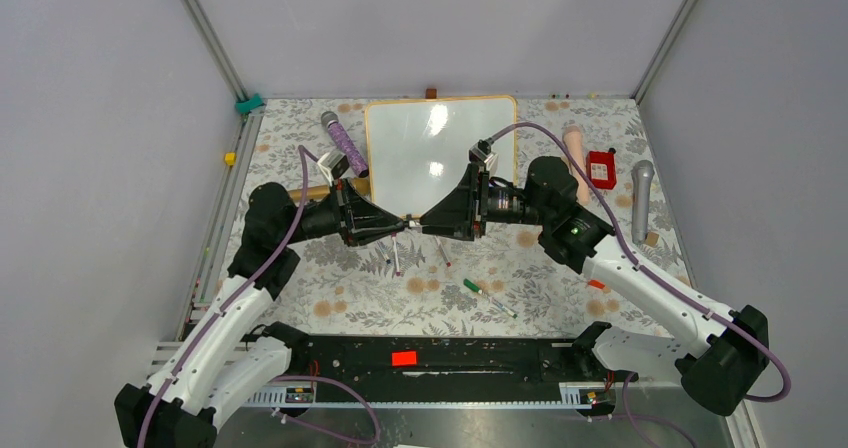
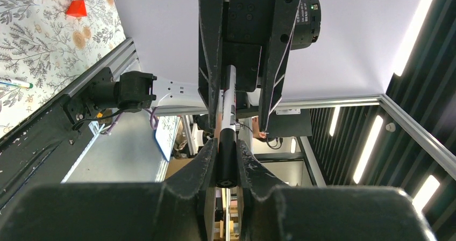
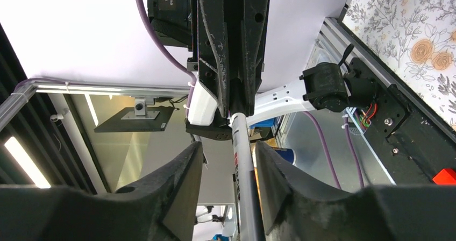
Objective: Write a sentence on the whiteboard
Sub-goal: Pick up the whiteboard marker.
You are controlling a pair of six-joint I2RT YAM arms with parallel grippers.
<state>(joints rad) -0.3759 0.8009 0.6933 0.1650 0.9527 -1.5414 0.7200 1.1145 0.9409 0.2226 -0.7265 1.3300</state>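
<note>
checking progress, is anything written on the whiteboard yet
No, the whiteboard shows only a bare white surface with light glare in the top view.

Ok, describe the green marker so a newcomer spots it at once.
Start at the whiteboard in the far middle and come toward the near edge. The green marker lies slanted, right of the other loose pens; only it has a green cap.

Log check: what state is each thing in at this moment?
whiteboard: lying flat, blank, nothing written
marker: in the air, clamped in the left tool
left tool: shut on the marker
right tool: open, fingers either side of the marker
green marker: lying loose, unheld
</note>
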